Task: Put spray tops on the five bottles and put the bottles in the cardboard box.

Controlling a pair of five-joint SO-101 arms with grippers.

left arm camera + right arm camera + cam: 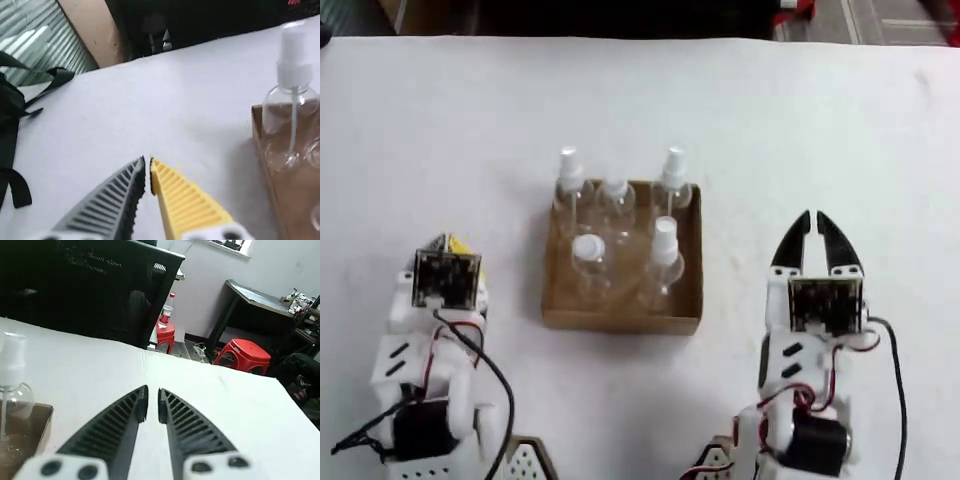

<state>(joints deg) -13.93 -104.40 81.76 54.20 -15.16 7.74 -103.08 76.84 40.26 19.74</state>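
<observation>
A shallow cardboard box (620,322) stands mid-table and holds several clear bottles, each upright, some with a white spray top, such as the back-left bottle (569,190) and the front-right bottle (663,262). My left gripper (448,243), with one grey and one yellow finger, rests left of the box, shut on nothing (148,164). The left wrist view shows one bottle (290,110) at the box's corner (261,145). My right gripper (815,222), black-fingered, sits right of the box, slightly open and empty (153,391). A bottle (12,390) in the box (44,419) is also seen from there.
White tabletop (790,120) surrounds the box, with free room behind it and on both sides. Both arm bases and their cables (490,370) occupy the near edge. Beyond the far edge are red stools (242,352) and a dark desk (90,285).
</observation>
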